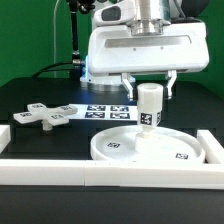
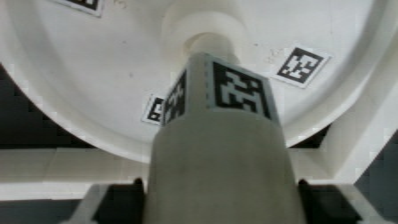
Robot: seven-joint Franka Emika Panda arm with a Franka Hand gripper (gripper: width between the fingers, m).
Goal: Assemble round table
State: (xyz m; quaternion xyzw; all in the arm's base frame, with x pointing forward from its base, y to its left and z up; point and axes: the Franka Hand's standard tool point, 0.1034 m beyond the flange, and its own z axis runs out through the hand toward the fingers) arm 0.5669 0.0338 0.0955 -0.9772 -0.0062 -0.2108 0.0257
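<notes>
Leg [image 1: 149, 108] vert. on centre of disc [image 1: 108, 150], axis straight under my gripper [image 1: 149, 91]; jaws straddle its top, clamped on it.

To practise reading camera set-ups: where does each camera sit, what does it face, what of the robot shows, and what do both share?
Exterior view: off the arm, facing the disc and cross-shaped foot; gripper shows above.
Wrist view: on the wrist, looking down the leg onto the disc; gripper fingers show at the bottom edge.
Shared: leg, disc, gripper.
</notes>
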